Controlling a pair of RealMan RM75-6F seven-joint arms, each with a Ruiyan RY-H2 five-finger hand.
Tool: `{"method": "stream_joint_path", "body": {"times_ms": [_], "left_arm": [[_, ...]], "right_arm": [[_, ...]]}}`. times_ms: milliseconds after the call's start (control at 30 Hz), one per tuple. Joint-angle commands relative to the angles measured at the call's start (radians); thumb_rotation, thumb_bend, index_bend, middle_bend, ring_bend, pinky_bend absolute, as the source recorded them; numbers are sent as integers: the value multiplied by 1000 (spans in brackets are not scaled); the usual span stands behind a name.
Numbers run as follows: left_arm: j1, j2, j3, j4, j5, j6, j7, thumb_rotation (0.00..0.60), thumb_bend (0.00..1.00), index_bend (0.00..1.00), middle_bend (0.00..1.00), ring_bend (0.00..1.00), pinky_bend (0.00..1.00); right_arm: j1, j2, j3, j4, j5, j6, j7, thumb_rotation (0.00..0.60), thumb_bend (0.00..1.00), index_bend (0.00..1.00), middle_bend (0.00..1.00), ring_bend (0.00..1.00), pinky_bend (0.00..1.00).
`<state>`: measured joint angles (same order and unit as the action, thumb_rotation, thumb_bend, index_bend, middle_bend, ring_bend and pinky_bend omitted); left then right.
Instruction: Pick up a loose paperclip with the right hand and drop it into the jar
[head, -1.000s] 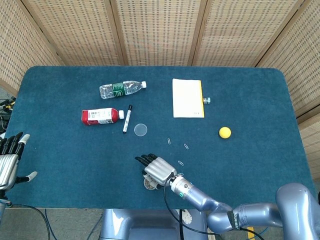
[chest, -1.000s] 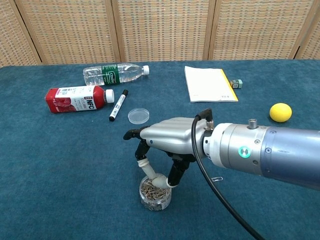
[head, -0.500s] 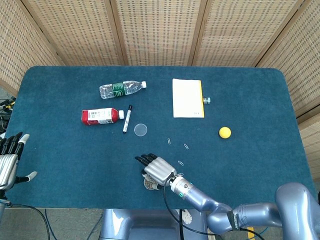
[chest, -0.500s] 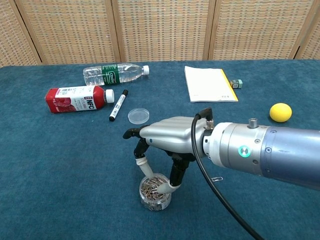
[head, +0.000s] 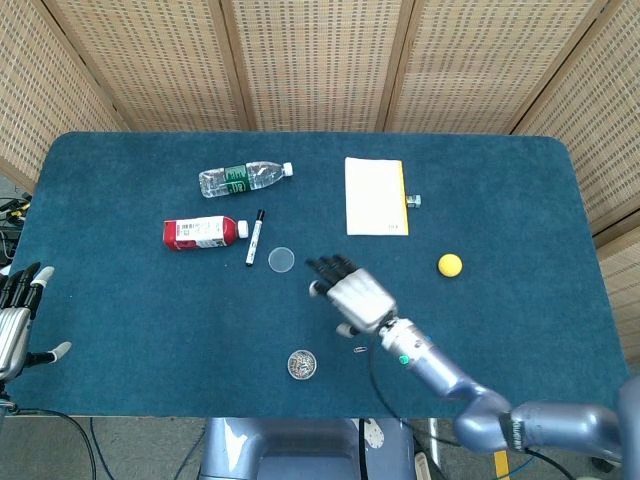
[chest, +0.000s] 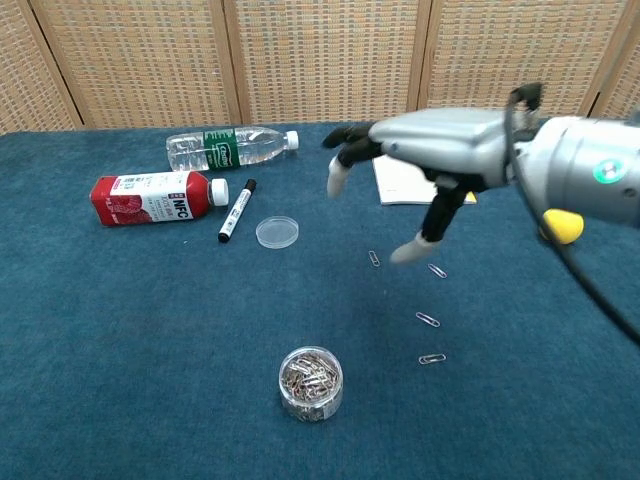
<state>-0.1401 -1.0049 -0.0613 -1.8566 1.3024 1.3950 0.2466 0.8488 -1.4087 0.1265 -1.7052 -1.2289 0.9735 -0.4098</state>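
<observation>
A small clear jar (chest: 311, 382) (head: 302, 364), full of paperclips, stands uncovered near the table's front edge. Several loose paperclips lie to its right: one (chest: 374, 259), another (chest: 437, 270), a third (chest: 428, 320), and the nearest (chest: 432, 358) (head: 360, 349). My right hand (chest: 430, 160) (head: 350, 290) hovers above those clips with its palm down and fingers spread. I see nothing held in it. It is well behind and to the right of the jar. My left hand (head: 18, 318) is off the table's left edge, fingers apart and empty.
The jar's clear lid (chest: 277, 232), a black marker (chest: 236, 210), a red bottle (chest: 150, 197) and a water bottle (chest: 225, 147) lie at the back left. A notebook (head: 375, 195), a small clip (head: 413, 200) and a yellow ball (head: 450, 264) lie to the right.
My right hand has lifted off the jar and swung back and to the right, over the loose paperclips. Its fingers, which reached down into the jar, are now spread.
</observation>
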Motion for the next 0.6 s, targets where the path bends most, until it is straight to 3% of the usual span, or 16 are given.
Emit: {"method": "stream_joint_path", "body": {"times_ms": [33, 267, 600], "left_arm": [[5, 7, 4, -7, 16, 9, -12, 600, 48, 0, 0, 0, 0], [21, 18, 18, -22, 64, 36, -29, 600, 49, 0, 0, 0, 0], [37, 16, 36, -32, 104, 60, -14, 600, 49, 0, 0, 0, 0]], "right_arm": [[-148, 114, -59, 88, -117, 195, 71, 600, 0, 1, 0, 0, 0], [-357, 177, -130, 145, -91, 387, 167, 600, 0, 0, 0, 0, 0], [-513, 219, -185, 160, -167, 534, 275, 600, 0, 0, 0, 0, 0]]}}
